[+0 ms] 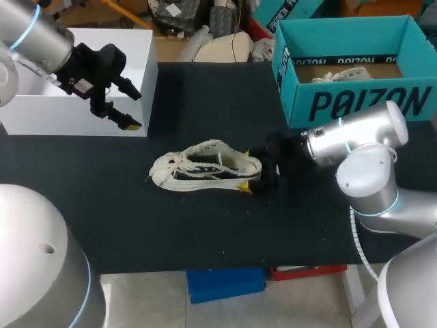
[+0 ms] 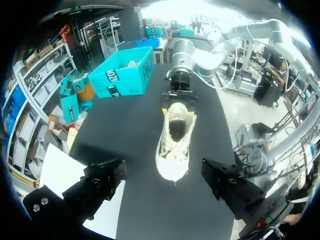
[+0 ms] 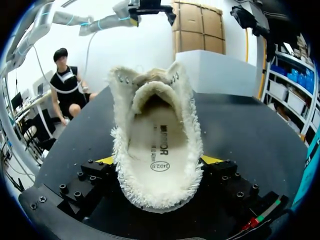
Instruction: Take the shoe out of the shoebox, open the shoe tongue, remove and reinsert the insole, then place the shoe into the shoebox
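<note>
A cream fuzzy-edged low shoe (image 1: 205, 167) with a dark side lies on its sole in the middle of the black table, toe pointing left. My right gripper (image 1: 251, 174) holds its heel: in the right wrist view both yellow tips press the fuzzy sides of the shoe (image 3: 157, 150), and its cream insole shows inside. My left gripper (image 1: 126, 108) hangs open and empty over the white box at the far left, well clear of the shoe (image 2: 175, 137). The teal shoebox (image 1: 355, 102) stands open at the back right with another cream shoe inside.
A white box (image 1: 41, 109) sits at the table's back left, under my left arm. The black tabletop (image 1: 205, 232) stretches bare in front of the shoe to the near edge. My right arm's grey elbow (image 1: 369, 171) stands just in front of the shoebox.
</note>
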Robot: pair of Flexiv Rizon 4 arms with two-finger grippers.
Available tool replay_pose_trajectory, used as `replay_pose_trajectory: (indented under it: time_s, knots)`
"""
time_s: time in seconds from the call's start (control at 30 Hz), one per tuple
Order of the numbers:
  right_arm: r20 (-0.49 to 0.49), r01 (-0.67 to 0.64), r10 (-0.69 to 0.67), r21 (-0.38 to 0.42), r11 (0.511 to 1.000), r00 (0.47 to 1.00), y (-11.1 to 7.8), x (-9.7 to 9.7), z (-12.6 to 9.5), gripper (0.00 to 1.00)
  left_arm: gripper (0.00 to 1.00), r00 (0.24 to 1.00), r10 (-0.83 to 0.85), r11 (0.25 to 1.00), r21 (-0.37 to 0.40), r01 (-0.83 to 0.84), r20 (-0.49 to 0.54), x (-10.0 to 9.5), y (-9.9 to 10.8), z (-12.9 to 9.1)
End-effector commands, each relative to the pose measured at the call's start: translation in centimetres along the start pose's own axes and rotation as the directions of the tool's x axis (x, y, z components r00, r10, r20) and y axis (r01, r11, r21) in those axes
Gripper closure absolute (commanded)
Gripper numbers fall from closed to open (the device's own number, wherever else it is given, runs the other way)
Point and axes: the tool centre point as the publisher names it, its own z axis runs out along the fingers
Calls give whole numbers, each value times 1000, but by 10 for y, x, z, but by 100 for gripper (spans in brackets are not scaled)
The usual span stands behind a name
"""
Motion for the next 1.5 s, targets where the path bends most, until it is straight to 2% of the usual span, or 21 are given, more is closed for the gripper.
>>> replay_pose_trajectory:
  time_s: [0.03,0.13,0.23,0.27,0.73,0.8,0.87,0.93,1.07,1.1,1.13,1.23,1.27,1.5]
  knots:
    - [1,-1,1,1,1000,1000,-2,-1,1,100,0,986,-59,929,-353,112,156,7,-42,1]
    - [1,-1,1,1,1000,1000,-2,-1,1,100,0,983,-50,891,-436,124,178,14,-59,14]
    - [1,-1,1,1,1000,1000,-2,-1,1,100,0,986,-106,853,-498,158,131,23,-66,37]
    - [1,-1,1,1,1000,1000,-2,-1,1,100,0,988,-130,854,-497,153,82,27,-68,44]
    - [1,-1,1,1,1000,1000,-2,-1,1,100,0,988,-130,854,-497,153,82,27,-68,44]
    - [1,-1,1,1,1000,1000,-2,-1,1,100,0,947,-275,758,-567,321,169,20,-67,47]
    - [1,-1,1,1,1000,1000,-2,-1,1,100,0,884,-354,657,-592,467,305,20,-71,49]
    - [1,-1,1,1,1000,1000,-2,-1,1,100,0,803,-452,556,-581,594,389,22,-73,52]
    - [1,-1,1,1,1000,1000,-2,-1,1,100,0,704,-539,462,-536,706,462,29,-76,62]
    - [1,-1,1,1,1000,1000,-2,-1,1,100,0,659,-555,415,-518,748,507,31,-77,65]
    - [1,-1,1,1,1000,1000,-2,-1,1,100,0,614,-590,364,-506,782,524,32,-77,68]
    - [1,-1,1,1,1000,1000,-2,-1,1,100,0,395,-644,102,-438,893,655,34,-71,76]
    - [1,-1,1,1,1000,1000,-2,-1,1,100,0,357,-646,50,-429,902,674,35,-69,78]
    - [1,-1,1,1,1000,1000,-2,-1,1,100,0,357,-646,50,-429,902,674,35,-69,78]
